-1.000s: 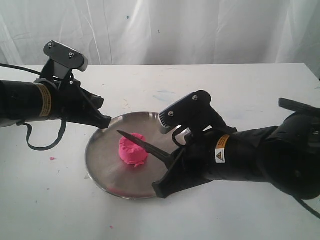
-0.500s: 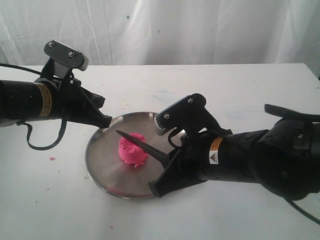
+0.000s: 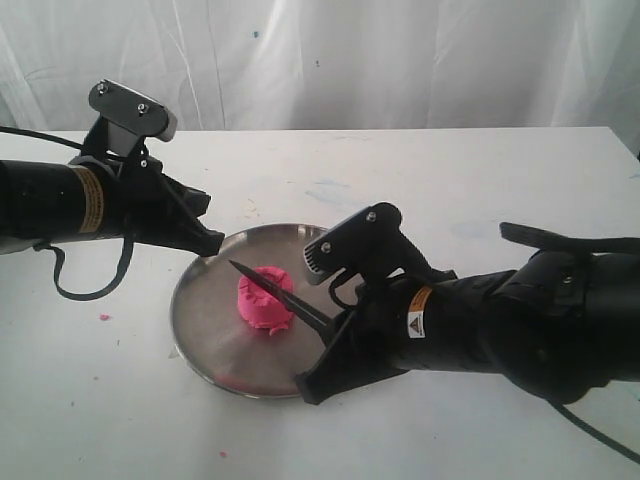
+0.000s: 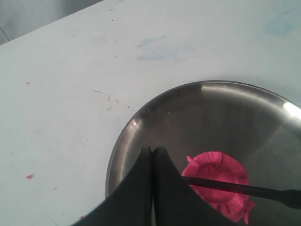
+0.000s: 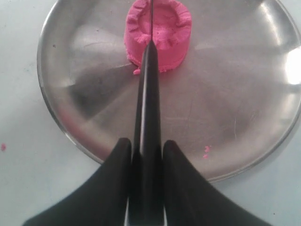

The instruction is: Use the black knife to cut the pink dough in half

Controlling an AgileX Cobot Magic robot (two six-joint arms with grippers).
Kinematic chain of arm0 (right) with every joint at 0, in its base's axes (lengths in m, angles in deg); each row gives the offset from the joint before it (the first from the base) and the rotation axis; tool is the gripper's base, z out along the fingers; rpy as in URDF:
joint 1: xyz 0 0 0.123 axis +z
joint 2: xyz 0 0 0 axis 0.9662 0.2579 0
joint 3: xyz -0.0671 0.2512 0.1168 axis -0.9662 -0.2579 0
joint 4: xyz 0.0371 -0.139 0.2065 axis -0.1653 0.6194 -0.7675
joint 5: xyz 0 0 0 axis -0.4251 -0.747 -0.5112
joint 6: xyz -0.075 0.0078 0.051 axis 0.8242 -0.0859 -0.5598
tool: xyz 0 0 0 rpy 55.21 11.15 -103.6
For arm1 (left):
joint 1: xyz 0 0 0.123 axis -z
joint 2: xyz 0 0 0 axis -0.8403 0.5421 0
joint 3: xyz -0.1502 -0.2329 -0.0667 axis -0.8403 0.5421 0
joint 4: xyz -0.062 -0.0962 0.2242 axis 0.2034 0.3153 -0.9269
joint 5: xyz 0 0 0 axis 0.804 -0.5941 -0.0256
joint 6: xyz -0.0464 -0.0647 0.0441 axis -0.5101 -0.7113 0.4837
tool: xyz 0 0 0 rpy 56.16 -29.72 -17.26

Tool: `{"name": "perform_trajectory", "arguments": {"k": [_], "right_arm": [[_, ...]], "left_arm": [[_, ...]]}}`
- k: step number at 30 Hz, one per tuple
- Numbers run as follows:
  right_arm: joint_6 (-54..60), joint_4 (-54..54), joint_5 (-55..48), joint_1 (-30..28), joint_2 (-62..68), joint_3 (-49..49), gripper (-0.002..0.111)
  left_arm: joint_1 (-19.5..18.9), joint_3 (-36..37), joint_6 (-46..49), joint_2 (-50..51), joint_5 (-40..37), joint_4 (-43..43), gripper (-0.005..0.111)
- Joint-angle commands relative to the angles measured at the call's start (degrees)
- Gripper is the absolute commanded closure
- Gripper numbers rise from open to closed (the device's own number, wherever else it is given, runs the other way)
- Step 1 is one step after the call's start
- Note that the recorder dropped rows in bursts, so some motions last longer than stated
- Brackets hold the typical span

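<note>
Steel plate [image 3: 205, 330] on white table [image 3: 480, 180]

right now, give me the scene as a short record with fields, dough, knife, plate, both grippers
dough: pink dough, one whole lump with dented top, uncut, on the plate
knife: black knife, blade lying over the middle of the dough, tip past its far side
plate: round steel plate on the white table
right gripper: shut on the knife handle
left gripper: shut, empty, at the plate's rim

a white table [image 3: 480, 180] with faint blue and pink stains stands before a white wrinkled curtain [image 3: 400, 60]; the light is soft.
</note>
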Motion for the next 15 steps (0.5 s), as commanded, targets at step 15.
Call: {"name": "perform_trajectory", "arguments": {"k": [15], "right_arm": [[0.65, 0.17, -0.20, 0.11, 0.43, 0.25, 0.108]], "left_arm": [[0.23, -2.65, -0.70, 8.75, -1.09, 1.04, 0.107]]}}
